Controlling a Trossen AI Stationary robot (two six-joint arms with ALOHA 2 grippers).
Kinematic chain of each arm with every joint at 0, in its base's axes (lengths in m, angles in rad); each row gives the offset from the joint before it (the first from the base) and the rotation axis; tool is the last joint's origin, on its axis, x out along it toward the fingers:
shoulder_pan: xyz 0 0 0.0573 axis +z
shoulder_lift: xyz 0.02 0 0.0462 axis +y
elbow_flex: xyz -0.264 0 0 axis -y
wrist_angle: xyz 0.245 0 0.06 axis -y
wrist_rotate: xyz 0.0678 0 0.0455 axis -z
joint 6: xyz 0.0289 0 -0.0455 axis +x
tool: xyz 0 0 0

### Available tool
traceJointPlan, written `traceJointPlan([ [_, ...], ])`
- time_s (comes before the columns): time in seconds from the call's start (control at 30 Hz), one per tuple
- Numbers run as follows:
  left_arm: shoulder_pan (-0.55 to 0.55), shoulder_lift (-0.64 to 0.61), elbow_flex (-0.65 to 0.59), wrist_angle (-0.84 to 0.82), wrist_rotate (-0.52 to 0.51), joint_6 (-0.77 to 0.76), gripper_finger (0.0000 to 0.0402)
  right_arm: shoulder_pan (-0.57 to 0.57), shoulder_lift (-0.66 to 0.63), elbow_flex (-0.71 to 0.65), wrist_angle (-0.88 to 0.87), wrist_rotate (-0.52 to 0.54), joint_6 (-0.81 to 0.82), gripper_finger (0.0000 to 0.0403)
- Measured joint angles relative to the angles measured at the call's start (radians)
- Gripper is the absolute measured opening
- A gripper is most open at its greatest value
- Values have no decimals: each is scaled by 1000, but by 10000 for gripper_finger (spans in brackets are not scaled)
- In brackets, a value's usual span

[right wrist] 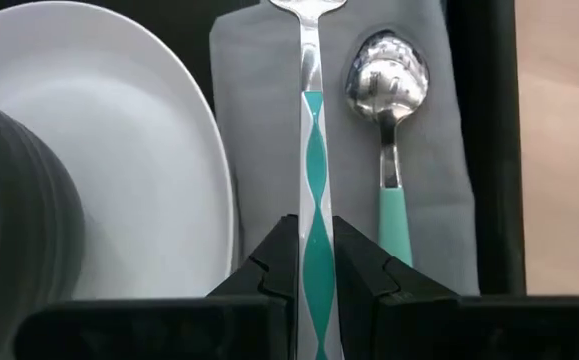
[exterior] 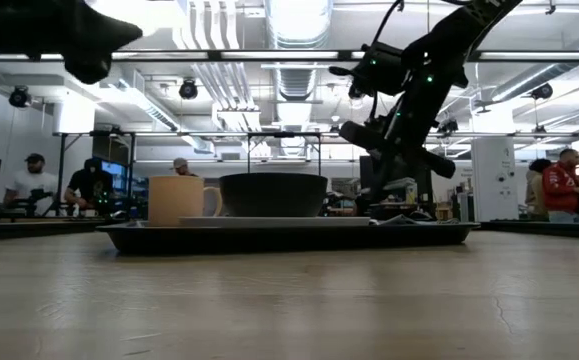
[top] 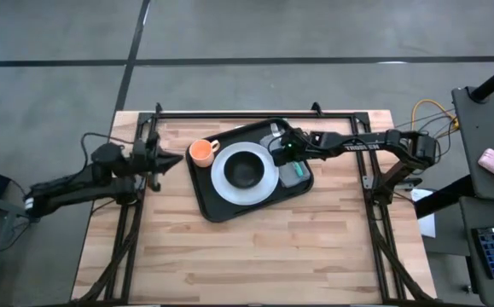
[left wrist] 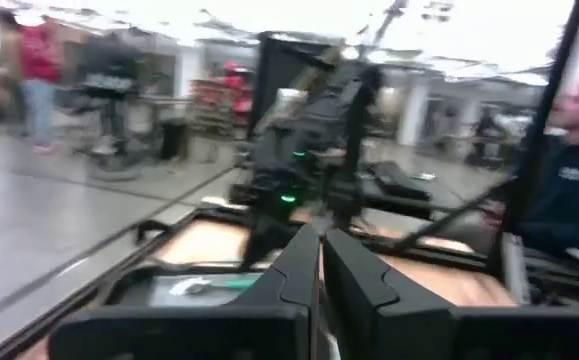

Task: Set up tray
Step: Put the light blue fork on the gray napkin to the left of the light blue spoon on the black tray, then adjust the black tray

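Note:
The black tray (top: 206,183) lies mid-table, carrying a white plate (top: 264,183) with a black bowl (top: 245,169), an orange cup (top: 200,152) and a grey cloth (right wrist: 259,110) beside the plate. A teal-handled spoon (right wrist: 389,110) lies flat on the cloth. My right gripper (right wrist: 314,240) hangs over the tray's right part (top: 285,152), shut on a second utensil (right wrist: 312,130) with a teal-and-silver handle. My left gripper (left wrist: 319,262) is shut and holds nothing, level at the table's left (top: 177,159), short of the tray. My right gripper pinches the utensil's patterned handle (right wrist: 314,195) between its two fingers. The fingers slant down over the cloth, and the utensil runs on ahead along them. Its metal head (right wrist: 309,10) is above the cloth's far part; whether it touches the cloth I cannot tell.
The tray's raised rim (right wrist: 479,120) runs right beside the cloth, with bare wood beyond it. The table's near half (top: 255,256) is bare wood. People stand and sit in the room behind the table (exterior: 559,190).

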Motion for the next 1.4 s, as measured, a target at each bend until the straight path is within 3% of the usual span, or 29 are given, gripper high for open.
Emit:
traceJointPlan([
  [0.1,0,-51,-52,-19,46,18,1,0,0,-1,3,5,1,26],
  [0.37,-10,-94,-145,1,0,-2,0,0,7,-7,11,9,31,26],
  [0.63,-114,-138,-290,123,-10,-55,0,7,50,-9,26,1,54,26],
  [1.03,-124,-151,-257,94,-42,-24,0,45,127,-12,56,0,80,29],
  [1.4,-123,-151,-264,51,-41,-53,0,46,69,-13,48,-52,155,164],
])
